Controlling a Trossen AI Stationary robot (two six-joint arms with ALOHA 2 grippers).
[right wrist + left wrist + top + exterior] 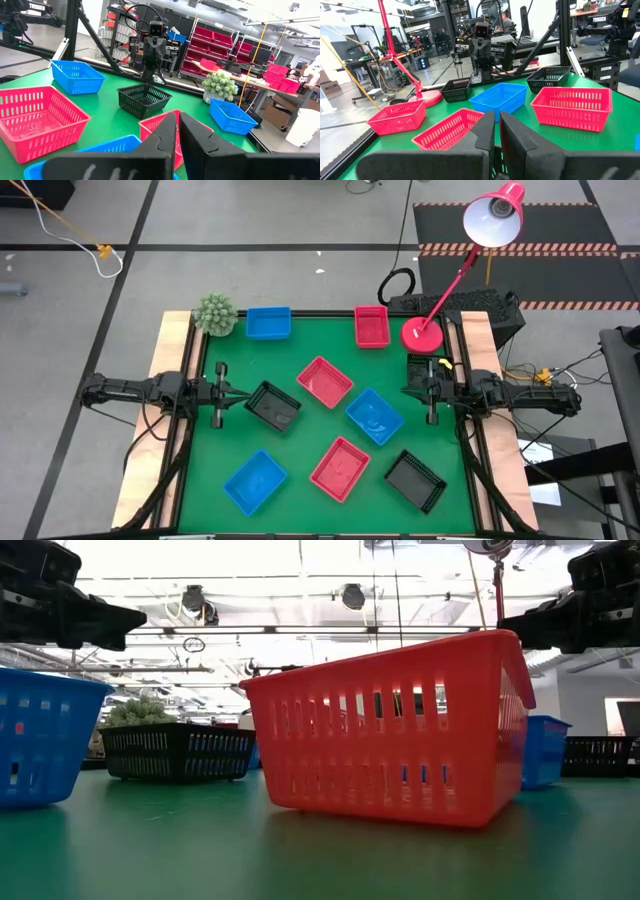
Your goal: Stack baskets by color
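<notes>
With both the left tool (243, 396) and right tool (408, 390) pressed together and empty at mid-frame edges, the nine baskets (324, 382) lie scattered unstacked across the green table (300, 330), so a reach could clip a neighbouring basket.

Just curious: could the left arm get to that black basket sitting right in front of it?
Probably yes. The left hand is shut and empty, and the black basket lies just ahead of it with nothing between them.
</notes>
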